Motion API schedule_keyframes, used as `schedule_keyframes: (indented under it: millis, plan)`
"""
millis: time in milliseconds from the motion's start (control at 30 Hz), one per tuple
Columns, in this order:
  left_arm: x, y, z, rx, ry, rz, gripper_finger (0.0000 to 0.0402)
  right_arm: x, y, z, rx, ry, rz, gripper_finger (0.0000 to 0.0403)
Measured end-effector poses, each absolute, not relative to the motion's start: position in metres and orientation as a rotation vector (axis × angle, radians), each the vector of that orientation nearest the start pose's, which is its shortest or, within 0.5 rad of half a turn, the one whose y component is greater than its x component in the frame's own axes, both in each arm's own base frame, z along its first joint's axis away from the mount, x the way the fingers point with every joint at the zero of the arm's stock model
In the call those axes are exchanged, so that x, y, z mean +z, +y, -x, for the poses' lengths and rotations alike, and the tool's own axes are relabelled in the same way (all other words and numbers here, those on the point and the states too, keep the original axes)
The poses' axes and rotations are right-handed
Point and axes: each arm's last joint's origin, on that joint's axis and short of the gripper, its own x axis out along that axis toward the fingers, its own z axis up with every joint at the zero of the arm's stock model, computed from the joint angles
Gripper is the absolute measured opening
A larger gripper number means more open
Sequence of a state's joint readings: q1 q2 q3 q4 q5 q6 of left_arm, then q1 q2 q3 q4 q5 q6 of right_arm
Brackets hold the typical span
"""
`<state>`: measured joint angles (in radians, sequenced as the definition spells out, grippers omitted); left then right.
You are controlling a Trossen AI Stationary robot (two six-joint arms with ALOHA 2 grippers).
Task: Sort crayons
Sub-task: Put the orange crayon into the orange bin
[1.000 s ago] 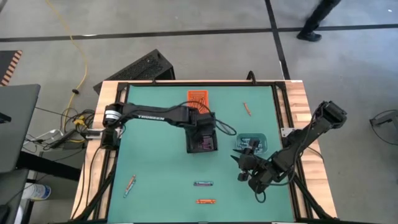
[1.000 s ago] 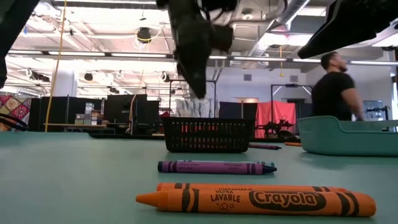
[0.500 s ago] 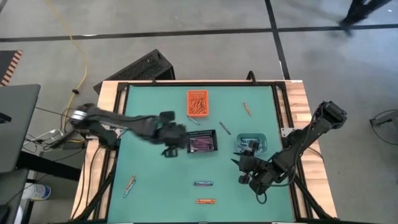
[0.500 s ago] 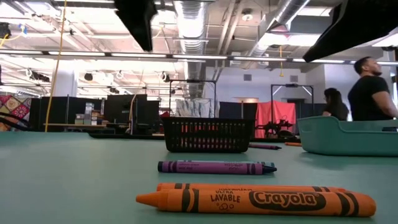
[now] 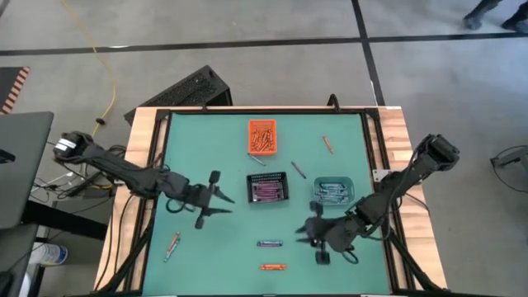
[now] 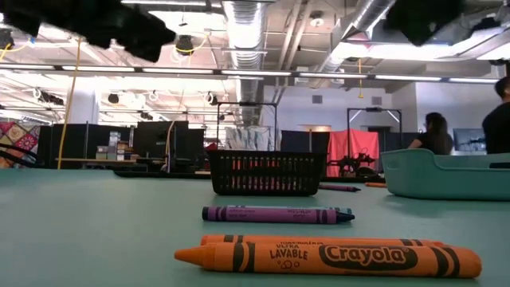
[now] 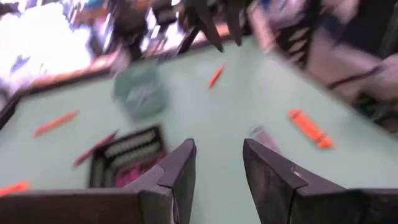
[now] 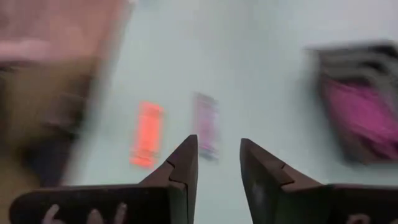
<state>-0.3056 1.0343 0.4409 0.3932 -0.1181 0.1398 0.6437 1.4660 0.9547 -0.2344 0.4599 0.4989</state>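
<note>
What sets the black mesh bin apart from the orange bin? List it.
The black mesh bin holds purple crayons; the orange bin holds orange ones. The black bin lies wide across mid-table; the orange bin stands lengthwise nearer the far edge. Both are small rectangular bins, untouched by either arm.

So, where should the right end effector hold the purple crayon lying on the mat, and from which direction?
Probably at mid-length, coming straight down. The purple crayon lies flat on the green mat, apart from the orange crayon, so the fingers can close across its thin width. The right end effector is nearest, with its jaws open.
</note>
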Motion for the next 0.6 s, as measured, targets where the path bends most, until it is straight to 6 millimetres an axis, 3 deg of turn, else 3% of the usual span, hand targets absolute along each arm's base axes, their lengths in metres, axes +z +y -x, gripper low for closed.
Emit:
schedule_keyframes:
  millis: [133,367,467,600]
  plan:
    - [0.206,-0.058,-0.194,-0.244,0.06,-0.147,0.0124,0.243,0.183,-0.254,0.125,0.663,-0.177,0.0103]
    - [0.198,-0.059,-0.191,-0.259,0.127,-0.016,0.0124,0.234,0.178,-0.217,-0.21,1.108,-0.455,0.009]
    - [0.197,-0.063,-0.19,-0.29,0.143,0.017,0.0124,0.228,0.18,-0.202,-0.35,1.184,-0.545,0.0089]
    - [0.198,-0.067,-0.188,-0.32,0.141,0.036,0.0124,0.221,0.186,-0.19,-0.38,1.199,-0.568,0.0089]
